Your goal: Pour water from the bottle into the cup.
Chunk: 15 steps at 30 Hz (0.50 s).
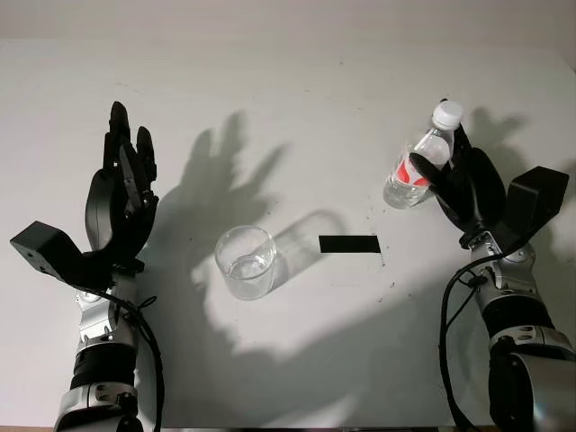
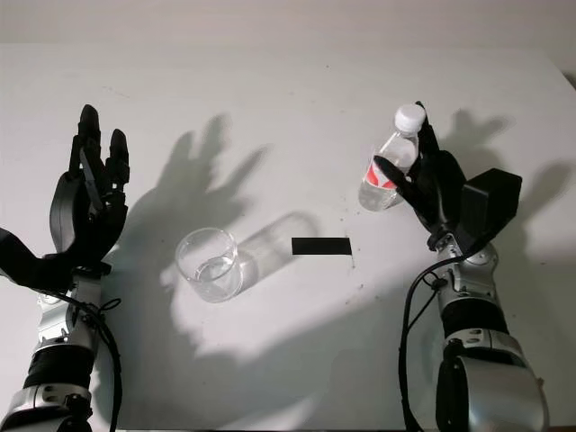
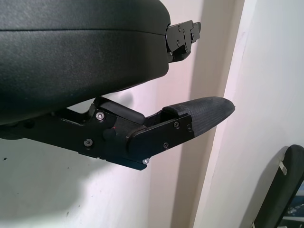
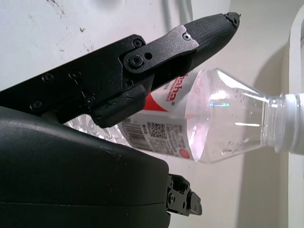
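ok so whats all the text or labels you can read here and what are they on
"aha": end of a red word on the red and white label of the bottle, beside the right hand; the start is hidden by a finger.
Barcode and small print below it: too small to read.
Cup, black tape: no text.

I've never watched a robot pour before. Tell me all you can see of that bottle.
The bottle is small, of clear plastic, with a white cap still on and a red and white label. The right hand has its black fingers open beside its middle, at the table's right side, right of the cup.
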Tool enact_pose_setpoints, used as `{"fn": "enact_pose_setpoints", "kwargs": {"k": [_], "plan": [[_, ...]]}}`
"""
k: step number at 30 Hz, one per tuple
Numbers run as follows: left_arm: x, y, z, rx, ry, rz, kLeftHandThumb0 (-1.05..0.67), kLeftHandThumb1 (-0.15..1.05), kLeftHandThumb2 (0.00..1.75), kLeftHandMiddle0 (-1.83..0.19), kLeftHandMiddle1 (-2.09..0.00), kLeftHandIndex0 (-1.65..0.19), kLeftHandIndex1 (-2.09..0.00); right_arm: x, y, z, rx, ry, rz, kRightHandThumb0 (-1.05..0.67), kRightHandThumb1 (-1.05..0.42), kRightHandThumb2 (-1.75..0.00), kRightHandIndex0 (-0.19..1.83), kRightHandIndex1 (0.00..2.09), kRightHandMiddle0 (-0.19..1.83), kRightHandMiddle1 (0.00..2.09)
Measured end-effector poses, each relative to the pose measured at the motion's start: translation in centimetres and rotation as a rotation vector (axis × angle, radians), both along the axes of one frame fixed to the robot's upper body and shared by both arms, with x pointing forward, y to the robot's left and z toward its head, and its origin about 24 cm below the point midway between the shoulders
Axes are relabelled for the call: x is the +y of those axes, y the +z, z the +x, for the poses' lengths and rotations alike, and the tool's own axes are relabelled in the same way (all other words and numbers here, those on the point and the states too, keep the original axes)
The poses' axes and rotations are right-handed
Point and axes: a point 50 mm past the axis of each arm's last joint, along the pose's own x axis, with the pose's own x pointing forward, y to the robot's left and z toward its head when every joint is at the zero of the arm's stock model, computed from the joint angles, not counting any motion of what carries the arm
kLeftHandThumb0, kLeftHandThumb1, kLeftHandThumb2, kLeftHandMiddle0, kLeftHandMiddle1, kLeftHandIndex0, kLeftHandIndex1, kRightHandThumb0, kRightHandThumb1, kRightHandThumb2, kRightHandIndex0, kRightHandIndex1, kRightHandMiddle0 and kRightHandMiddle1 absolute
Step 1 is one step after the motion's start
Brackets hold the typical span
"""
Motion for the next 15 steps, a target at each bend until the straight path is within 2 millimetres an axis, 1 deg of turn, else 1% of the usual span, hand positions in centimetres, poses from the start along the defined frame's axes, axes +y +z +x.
{"fn": "enact_pose_setpoints", "kwargs": {"k": [1, 2, 5, 7, 9, 10, 11, 12, 13, 14, 15], "plan": [[0.0, 0.0, 0.0, 0.0, 0.001, 0.0, -0.7, 1.05, 0.74, 0.19, 0.0, 0.19, 0.0, 0.2, 0.0, 0.0, -0.005, 0.014, 0.013, -0.85, -0.88, -0.03, -0.15, 0.03, -0.05, 0.07], [0.0, 0.0, 0.0, 0.0, 0.002, -0.001, -0.7, 1.05, 0.74, 0.19, 0.0, 0.19, 0.0, 0.5, 0.1, 0.0, -0.014, 0.032, 0.023, -0.79, -0.86, -0.04, -0.08, 0.07, 0.06, 0.13], [0.0, 0.0, 0.0, 0.0, 0.009, -0.002, -0.7, 1.05, 0.75, 0.19, 0.0, 0.19, 0.0, 1.2, 0.9, 0.1, -0.056, 0.106, 0.047, -0.65, -0.85, -0.04, 0.13, 0.16, 0.27, 0.23], [0.0, 0.1, -0.1, -0.002, 0.01, -0.001, -0.7, 1.05, 0.75, 0.19, 0.0, 0.19, 0.0, 1.6, 1.5, 0.1, -0.076, 0.151, 0.034, -0.61, -0.85, -0.05, 0.22, 0.2, 0.33, 0.27], [0.0, 0.1, -0.1, -0.002, 0.009, -0.001, -0.7, 1.05, 0.75, 0.19, 0.0, 0.19, 0.0, 2.0, 2.1, 0.1, -0.089, 0.191, 0.016, -0.58, -0.83, -0.04, 0.28, 0.22, 0.35, 0.3], [0.0, 0.1, -0.1, -0.002, 0.009, -0.001, -0.7, 1.05, 0.75, 0.19, 0.0, 0.19, 0.0, 2.2, 2.3, 0.0, -0.093, 0.209, 0.009, -0.56, -0.82, -0.05, 0.29, 0.23, 0.34, 0.36], [0.0, 0.1, -0.1, -0.002, 0.008, -0.001, -0.7, 1.05, 0.75, 0.19, 0.0, 0.19, 0.0, 2.4, 2.4, 0.0, -0.095, 0.228, 0.0, -0.55, -0.82, -0.05, 0.3, 0.24, 0.27, 0.53], [0.0, 0.1, -0.1, -0.001, 0.007, -0.001, -0.7, 1.05, 0.75, 0.19, 0.0, 0.19, 0.0, 2.6, 2.6, -0.1, -0.097, 0.247, -0.009, -0.54, -0.82, -0.05, 0.33, 0.29, 0.17, 0.79], [0.0, 0.1, -0.1, -0.001, 0.007, -0.001, -0.7, 1.05, 0.75, 0.19, 0.0, 0.19, 0.0, 2.8, 2.7, -0.2, -0.104, 0.263, -0.018, -0.54, -0.82, -0.05, 0.35, 0.34, 0.13, 0.94], [0.0, 0.1, -0.1, -0.001, 0.007, -0.001, -0.7, 1.05, 0.75, 0.19, 0.0, 0.19, 0.0, 2.9, 2.8, -0.2, -0.109, 0.269, -0.024, -0.54, -0.82, -0.05, 0.37, 0.49, 0.1, 1.09], [0.0, 0.1, -0.1, -0.001, 0.006, -0.001, -0.7, 1.05, 0.75, 0.19, 0.0, 0.19, 0.0, 3.0, 2.9, -0.2, -0.116, 0.272, -0.028, -0.54, -0.82, -0.05, 0.3, 0.69, 0.08, 1.18]]}}
